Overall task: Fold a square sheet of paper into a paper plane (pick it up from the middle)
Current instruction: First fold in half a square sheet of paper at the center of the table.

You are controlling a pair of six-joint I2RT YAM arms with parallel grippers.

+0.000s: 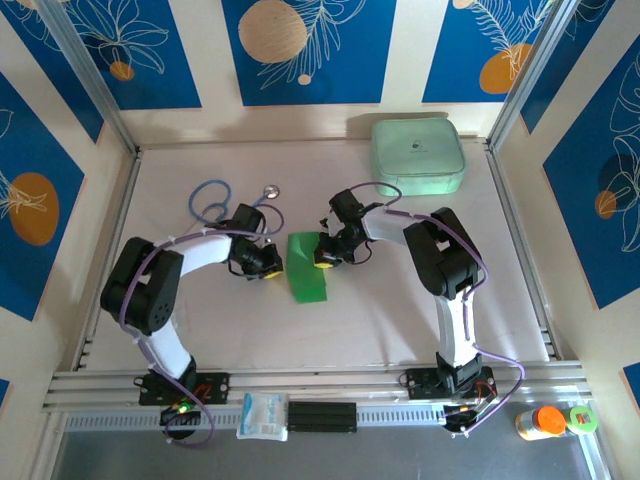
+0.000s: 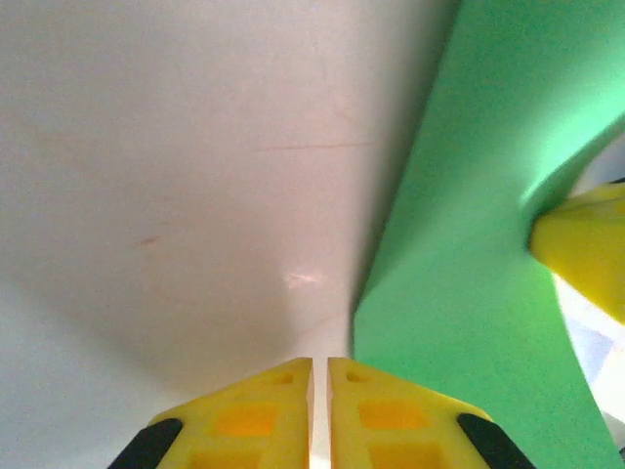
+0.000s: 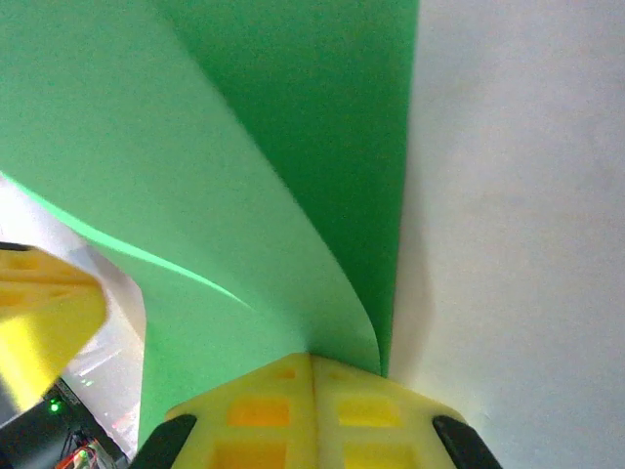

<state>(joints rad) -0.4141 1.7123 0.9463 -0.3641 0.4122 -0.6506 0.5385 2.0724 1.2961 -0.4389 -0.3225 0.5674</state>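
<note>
- Near edge of table (image 1: pixel 400 330): small white packet (image 1: pixel 263 415) and orange-capped bottle (image 1: pixel 545 422) sit on the front rail, well apart from the action.
- Mid-table: thin bright green paper sheet (image 1: pixel 308 282), part-folded into a strip. Long axis runs near-to-far w/ a slight tilt, and it lies right between both grippers.
- Right gripper (image 3: pixel 312 360): jaws clamped on the sheet's right-hand layer, which curls up off the table into the tips.
- Left gripper (image 2: pixel 319 363): jaws all but together, nothing in them. It's just beside the sheet's left edge, so the sheet lies to its right.
- My read: right arm owns the flap. Next move prob. holds it in place, w/ the left arm moving right onto the sheet to pin the crease.
- Far right corner: pale mint-green rounded zip case (image 1: pixel 418 155), well apart.
</note>
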